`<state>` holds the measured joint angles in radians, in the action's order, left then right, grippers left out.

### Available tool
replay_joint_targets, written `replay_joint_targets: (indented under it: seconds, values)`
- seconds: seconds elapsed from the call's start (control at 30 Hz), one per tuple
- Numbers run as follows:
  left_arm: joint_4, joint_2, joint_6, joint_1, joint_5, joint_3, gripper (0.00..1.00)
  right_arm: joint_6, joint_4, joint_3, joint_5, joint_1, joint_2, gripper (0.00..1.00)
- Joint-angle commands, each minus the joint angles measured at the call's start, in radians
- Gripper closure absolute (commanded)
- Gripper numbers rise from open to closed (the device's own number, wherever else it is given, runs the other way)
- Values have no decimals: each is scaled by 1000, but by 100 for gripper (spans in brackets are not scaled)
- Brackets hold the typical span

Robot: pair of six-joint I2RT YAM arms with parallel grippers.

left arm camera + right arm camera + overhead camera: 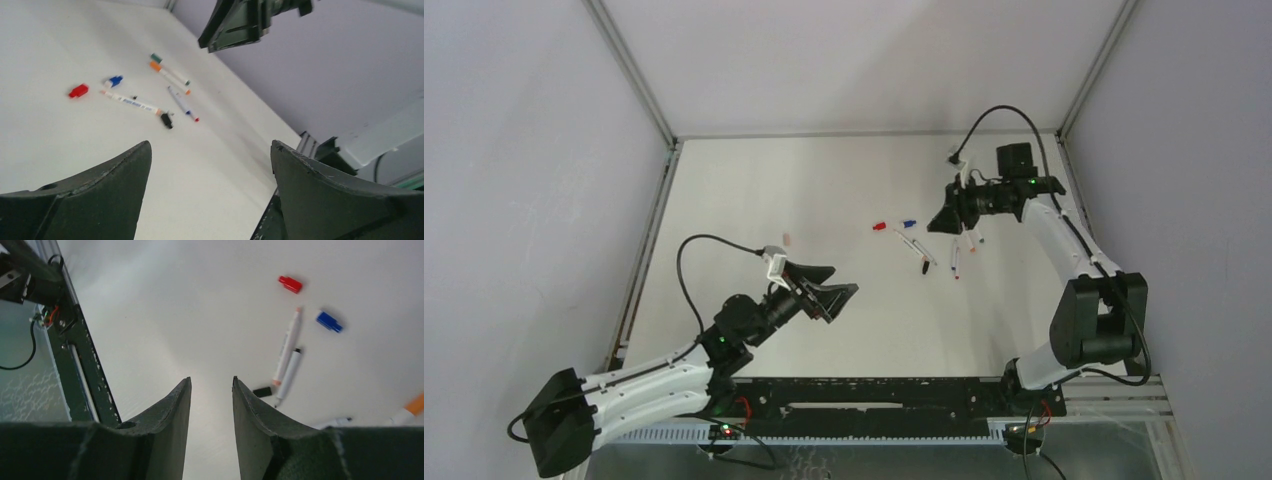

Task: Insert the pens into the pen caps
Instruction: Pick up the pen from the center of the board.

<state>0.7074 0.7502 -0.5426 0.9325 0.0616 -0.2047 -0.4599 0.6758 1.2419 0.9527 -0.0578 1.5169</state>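
From my right wrist view, one pen [334,422] is half hidden behind my own finger [300,450], and an orange-ended pen [412,407] is cut off at the frame edge. From overhead the pens are too small to tell apart, and my right end effector [211,379] sits over part of the cluster. It hangs above the far right of the bench [200,300], with a narrow gap between its fingers and nothing in it. Two white pens [289,345] lie side by side with their long axes parallel. They run from near the blue cap [329,321] toward the black cap [262,391], which lies just beside their other ends. The red cap [290,284] lies loose, apart from them. My left end effector [210,145] is spread wide and empty, held off the bench, well apart from the pens and facing them.
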Motion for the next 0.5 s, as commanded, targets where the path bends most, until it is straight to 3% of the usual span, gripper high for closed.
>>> replay_joint_targets:
  seconds: [0.0, 0.27, 0.47]
  values:
    - [-122, 12, 8, -8, 80, -90, 8, -17, -12, -8, -43, -99, -18, 56]
    - [-326, 15, 35, -13, 214, -137, 9, 46, -104, 0, -386, -268, 72, 57]
    - [-358, 14, 30, -17, 247, -131, 10, 113, -158, 23, -583, -330, 174, 69]
